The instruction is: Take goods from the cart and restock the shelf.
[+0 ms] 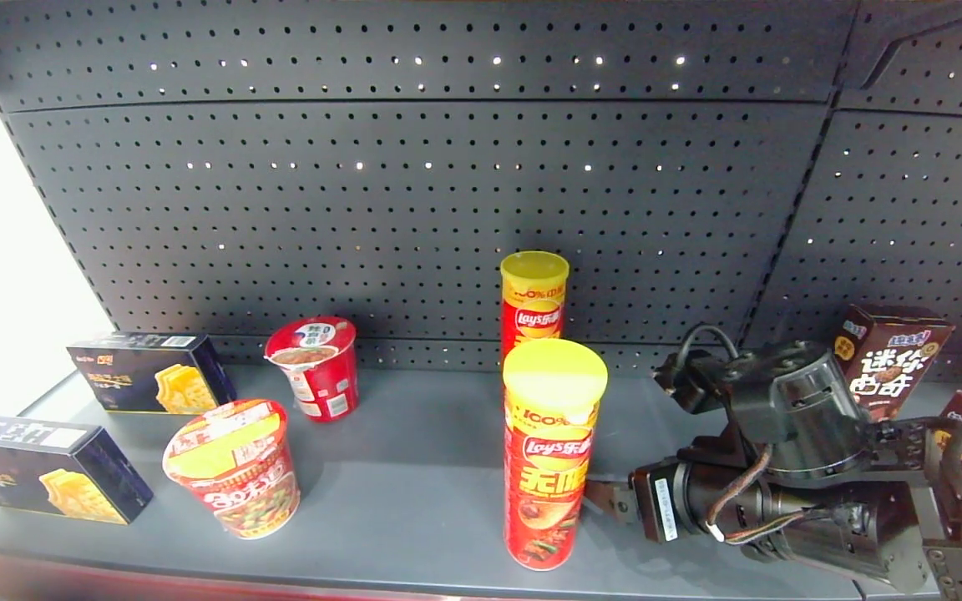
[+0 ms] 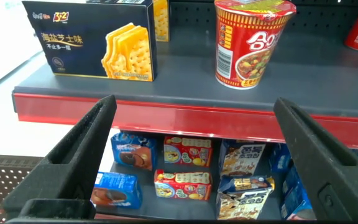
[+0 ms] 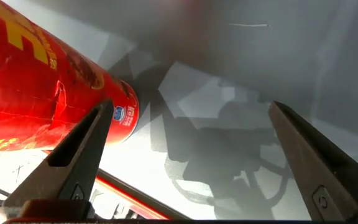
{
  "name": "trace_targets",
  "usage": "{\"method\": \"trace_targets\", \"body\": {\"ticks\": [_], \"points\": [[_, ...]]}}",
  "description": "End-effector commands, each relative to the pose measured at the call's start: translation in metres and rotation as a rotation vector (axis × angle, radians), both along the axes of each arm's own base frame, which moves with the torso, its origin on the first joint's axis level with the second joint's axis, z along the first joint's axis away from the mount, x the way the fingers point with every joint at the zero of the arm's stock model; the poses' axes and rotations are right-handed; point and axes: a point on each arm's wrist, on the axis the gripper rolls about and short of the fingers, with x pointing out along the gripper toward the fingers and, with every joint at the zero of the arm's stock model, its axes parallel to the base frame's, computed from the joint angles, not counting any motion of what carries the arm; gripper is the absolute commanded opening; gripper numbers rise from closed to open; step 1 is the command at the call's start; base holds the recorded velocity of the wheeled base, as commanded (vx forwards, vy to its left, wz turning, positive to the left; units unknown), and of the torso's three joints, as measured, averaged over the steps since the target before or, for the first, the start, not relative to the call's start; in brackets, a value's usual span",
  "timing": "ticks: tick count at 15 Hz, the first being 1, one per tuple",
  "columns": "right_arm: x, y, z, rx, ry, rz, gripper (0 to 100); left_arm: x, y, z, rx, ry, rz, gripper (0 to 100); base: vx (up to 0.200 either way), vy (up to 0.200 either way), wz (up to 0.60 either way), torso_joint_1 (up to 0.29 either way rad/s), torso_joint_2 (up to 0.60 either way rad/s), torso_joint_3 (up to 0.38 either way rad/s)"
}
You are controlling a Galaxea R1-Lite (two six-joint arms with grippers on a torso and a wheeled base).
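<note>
Dark perforated panelling backs the grey shelf [image 1: 414, 501], and low over its right half lies the right arm. The right claw [image 3: 191, 109] is spread wide and grips nothing. One finger sits just beside the foot of the front chip can [image 1: 548, 467], though whether it touches the can cannot be told. That can stands upright near the shelf's front edge, directly before a second chip can [image 1: 534, 305] set against the back panel. The likeliest slip, to my mind, comes from that near finger. The can is tall and narrow, so a sideways brush against its base as the arm backs off could topple it. It would then roll over the front edge or knock into the rear can. The arm's bulk also sits close to the brown box [image 1: 890, 355] at the right end, which a wide swing might shove. Farther left stand two noodle cups [image 1: 235, 467] and two cracker boxes [image 1: 47, 467], well apart from the arm. The left claw [image 2: 194, 102] hangs open and empty below the red front lip [image 2: 197, 118], facing the packets on the lower shelf [image 2: 185, 168]. Lifted carelessly, it could strike that lip.
</note>
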Motion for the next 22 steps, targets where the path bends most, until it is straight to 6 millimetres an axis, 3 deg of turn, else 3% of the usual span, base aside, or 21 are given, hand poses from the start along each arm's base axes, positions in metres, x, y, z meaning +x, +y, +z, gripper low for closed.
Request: {"method": "trace_targets", "body": {"ticks": [1,6,14,22], "points": [[0.0,0.001,-0.001,-0.002,0.002,0.004,100,0.0,0.0,0.0,0.0,0.001,0.0,100,0.0,0.0,0.0,0.0,0.0,0.0],[-0.008,-0.01,-0.006,-0.001,0.009,-0.01,100,0.0,0.0,0.0,0.0,0.001,0.0,100,0.0,0.0,0.0,0.0,0.0,0.0],[0.006,-0.03,-0.011,-0.008,-0.008,-0.11,100,0.0,0.0,0.0,0.0,0.001,0.0,100,0.0,0.0,0.0,0.0,0.0,0.0],[0.003,-0.025,-0.006,-0.028,-0.037,-0.05,100,0.0,0.0,0.0,0.0,0.001,0.0,100,0.0,0.0,0.0,0.0,0.0,0.0]]}}
